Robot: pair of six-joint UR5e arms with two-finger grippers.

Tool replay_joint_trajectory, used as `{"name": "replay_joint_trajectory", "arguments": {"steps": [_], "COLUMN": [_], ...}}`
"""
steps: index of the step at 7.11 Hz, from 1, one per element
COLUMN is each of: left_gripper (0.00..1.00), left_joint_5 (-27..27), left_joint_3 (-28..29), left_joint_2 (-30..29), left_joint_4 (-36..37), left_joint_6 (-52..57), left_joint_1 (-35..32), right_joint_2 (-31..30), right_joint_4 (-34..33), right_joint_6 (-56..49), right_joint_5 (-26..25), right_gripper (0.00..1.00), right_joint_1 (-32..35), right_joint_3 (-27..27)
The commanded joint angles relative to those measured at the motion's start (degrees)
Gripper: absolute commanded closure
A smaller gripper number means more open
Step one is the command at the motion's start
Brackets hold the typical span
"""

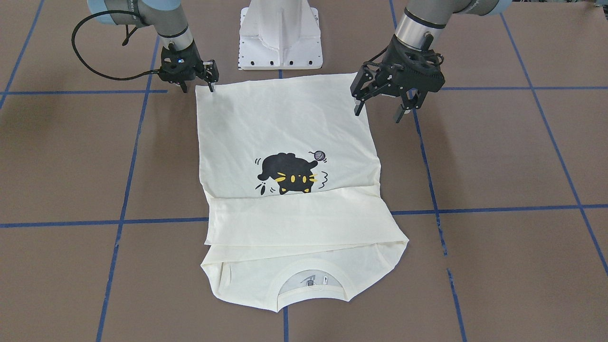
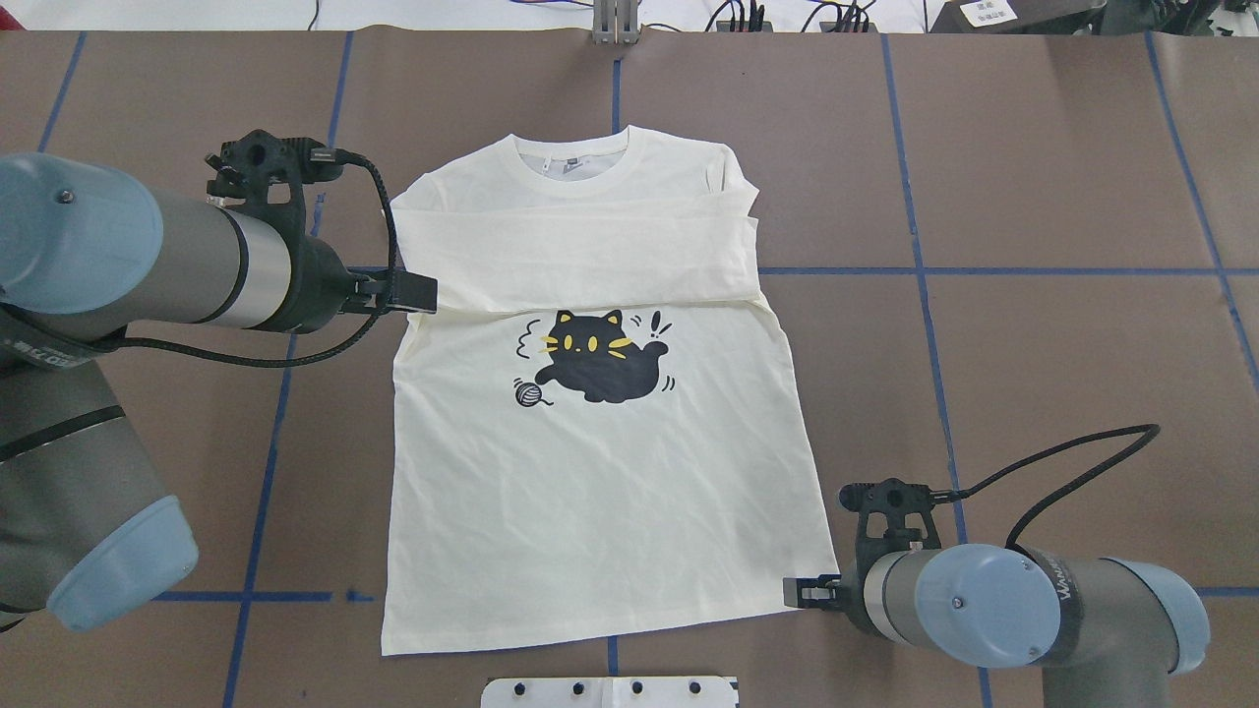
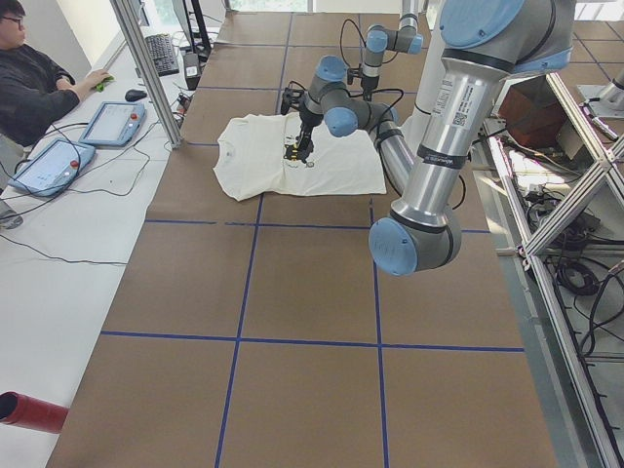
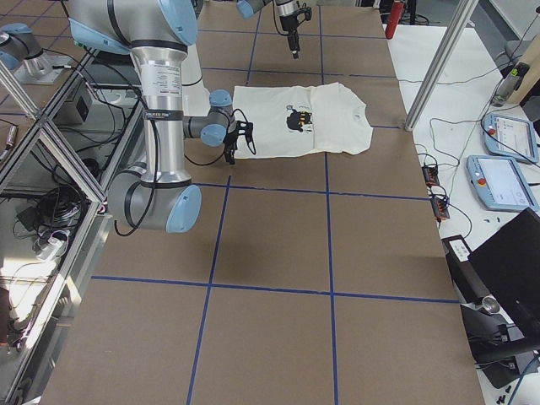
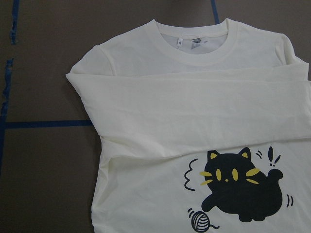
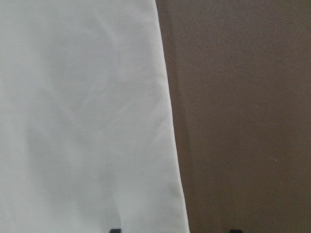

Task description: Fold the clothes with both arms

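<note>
The cream T-shirt point(image 1: 285, 123) lies flat on the brown table, cat print point(image 2: 595, 364) up, collar on the side away from the robot. Both sleeves are folded across the chest point(image 2: 580, 256). No red lettering shows. My right gripper point(image 1: 197, 88) is low at the hem corner on my right point(image 2: 799, 591), open. In the right wrist view the shirt's edge point(image 6: 170, 121) runs between the two fingertips. My left gripper point(image 1: 380, 110) is open and empty, raised above the shirt's left side point(image 2: 418, 293). Its wrist view looks down on the collar point(image 5: 194, 48) and cat.
The white pedestal base point(image 1: 280, 38) stands just behind the hem. Blue tape lines point(image 1: 118, 221) cross the table. An operator point(image 3: 29, 78) sits at a side bench with tablets point(image 3: 107, 122). A metal frame point(image 4: 51, 135) stands beside the robot.
</note>
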Motion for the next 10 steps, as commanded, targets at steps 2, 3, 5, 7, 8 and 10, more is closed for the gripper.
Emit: {"name": "replay_joint_trajectory", "arguments": {"steps": [2,3,5,7,8,10], "left_gripper": [0.01,0.01,0.01,0.01,0.00,0.00], "left_joint_5": [0.1,0.1,0.2,0.3,-0.3,-1.2], "left_joint_3": [0.0,0.1,0.1,0.9,1.6,1.0], "left_joint_2": [0.0,0.0,-0.1,0.1,1.3,6.0], "left_joint_4": [0.0,0.0,0.0,0.0,0.0,-4.8], "left_joint_6": [0.0,0.0,0.0,-0.1,-1.7,-22.7], "left_joint_1": [-0.1,-0.3,-0.3,-0.3,0.2,6.1], "right_joint_2": [0.0,0.0,0.1,0.1,0.1,0.9], "right_joint_4": [0.0,0.0,-0.1,0.0,0.2,0.5], "right_joint_6": [0.0,0.0,0.0,0.0,1.6,3.1], "right_joint_5": [1.1,1.4,2.4,2.2,0.7,0.9], "right_gripper": [0.90,0.98,1.00,1.00,1.00,1.00], "right_joint_1": [0.1,0.1,0.6,0.8,0.9,3.1], "right_joint_3": [0.1,0.4,1.3,2.4,2.7,4.7]}}
